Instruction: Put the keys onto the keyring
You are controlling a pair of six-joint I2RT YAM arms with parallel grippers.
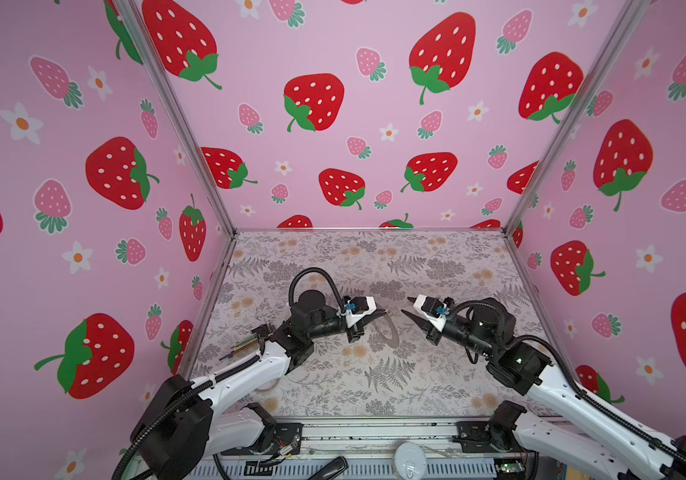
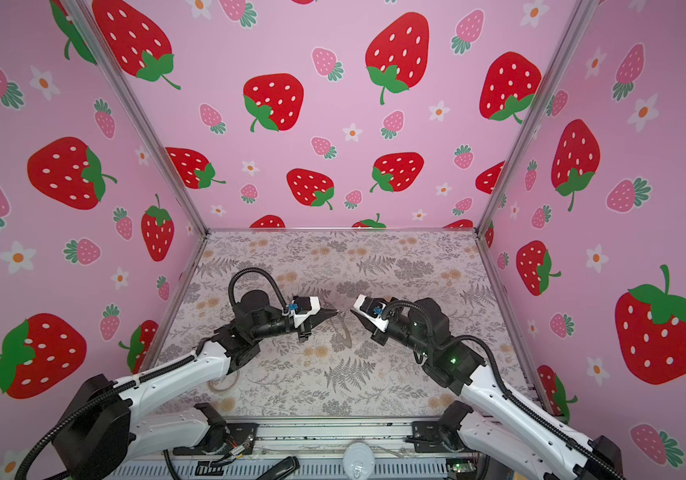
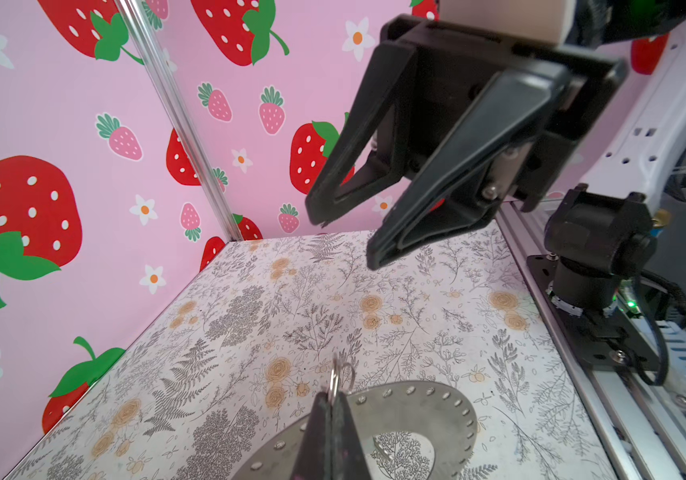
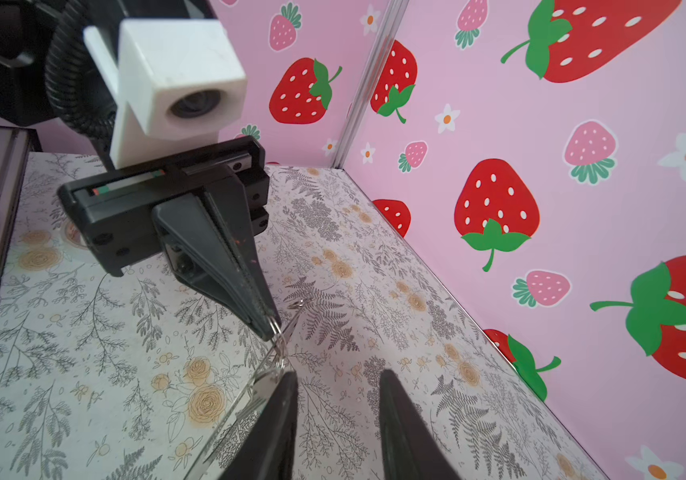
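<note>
Grips the keyring (image 3: 437, 399) at its rim with the left pincer (image 3: 333, 405), clamped tight, a small wire loop (image 3: 339, 376) poking past the tips. Counts one: flat thin grey metal disc, wide band, round central hole, tiny holes along the rim. Tilts above the floral counter (image 1: 333, 374); reads in both top views as a narrow oval, long axis running from the tips toward the near edge. Keeps the right pincer (image 4: 339, 376) partly spread and empty, just beside the small wire loop (image 4: 264, 386) at the disc's edge.
</note>
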